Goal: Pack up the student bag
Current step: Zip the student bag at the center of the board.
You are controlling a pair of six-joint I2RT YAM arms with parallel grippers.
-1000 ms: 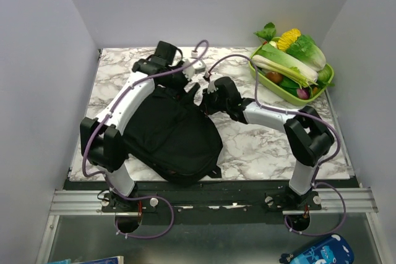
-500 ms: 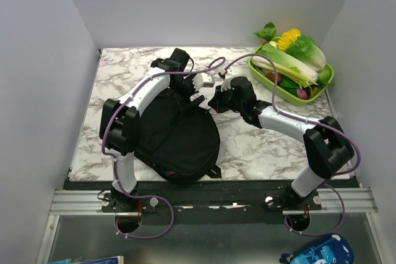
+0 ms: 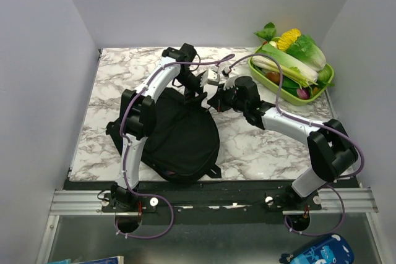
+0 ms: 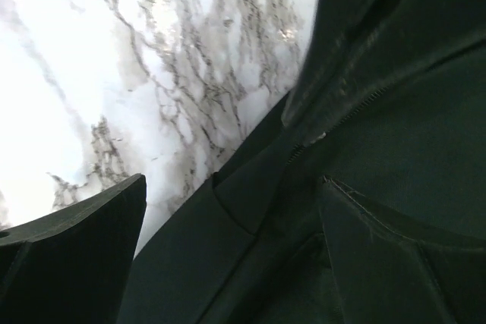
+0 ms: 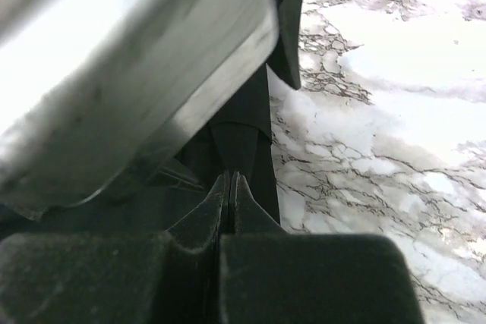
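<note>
**Both grippers at top end of black backpack, left spread, right closed**

The backpack (image 3: pixel 179 134) lies flat on the marble table (image 3: pixel 260 146), left of centre, with its rounded bottom near the front edge. It is soft matte black fabric, a lumpy teardrop shape. A strap end with a buckle sticks out at the lower right. Its narrow top end points to the far side, where both arms meet.

The left gripper (image 3: pixel 195 89) hangs over the bag's top end. In the wrist view its jaws are spread wide, the left gripper (image 4: pixel 228 263) holding nothing. One dark finger (image 4: pixel 68 256) is over the white, grey-veined marble and the other is over the bag. A zipper line (image 4: pixel 334 123) and folded seams run across the smooth black cloth.

The right gripper (image 3: pixel 215 100) sits just beside the bag's top right edge. In the wrist view its jaws are pressed together at the tips (image 5: pixel 230 187). A narrow black strip of the bag (image 5: pixel 243 138) starts right at those tips. I cannot tell whether any cloth is pinched between them. A pale, smooth, blurred casing (image 5: pixel 129 58) fills the upper left of that view.

A glossy green plastic tray (image 3: pixel 291 98) sits in the far right corner, well apart from the bag. It is piled with leafy vegetables (image 3: pixel 291 60).
</note>
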